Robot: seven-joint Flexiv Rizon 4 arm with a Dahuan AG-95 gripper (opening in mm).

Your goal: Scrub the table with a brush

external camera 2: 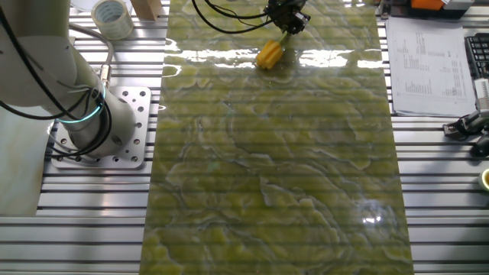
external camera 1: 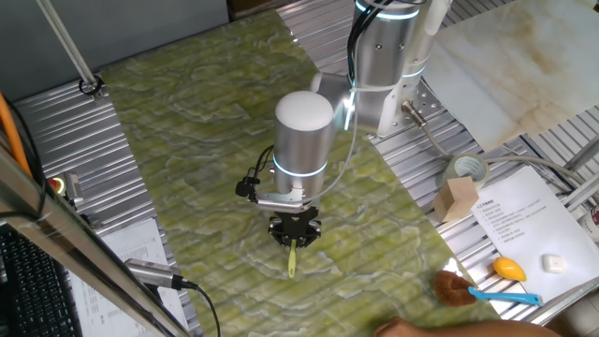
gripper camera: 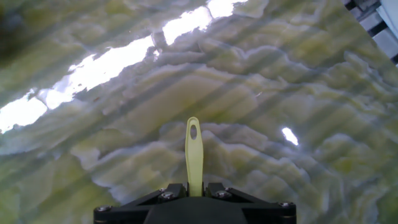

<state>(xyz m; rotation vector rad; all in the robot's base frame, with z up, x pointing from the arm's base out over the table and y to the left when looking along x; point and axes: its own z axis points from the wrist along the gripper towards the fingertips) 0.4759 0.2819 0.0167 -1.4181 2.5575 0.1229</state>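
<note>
The table (external camera 1: 206,140) is a yellow-green marbled sheet with pale veins, lying over ribbed metal. My gripper (external camera 1: 295,230) hangs over its near part, pointing down, and is shut on the brush's thin yellow-green handle (external camera 1: 292,260). In the other fixed view the gripper (external camera 2: 289,21) is at the far edge, and the brush's yellow blocky head (external camera 2: 269,55) touches the table (external camera 2: 267,168) just below it. In the hand view the handle (gripper camera: 194,152) sticks out from between the two black fingers of the gripper (gripper camera: 194,188), over the marbled surface (gripper camera: 280,81). The brush head does not show there.
A brown-bristled brush with a blue handle (external camera 1: 460,288), a yellow object (external camera 1: 508,269), a printed sheet (external camera 1: 524,220), a wooden block (external camera 1: 459,198) and a tape roll (external camera 1: 465,168) lie right of the sheet. The arm's base (external camera 2: 92,122) stands on ribbed metal. A keyboard (external camera 1: 28,281) sits at left.
</note>
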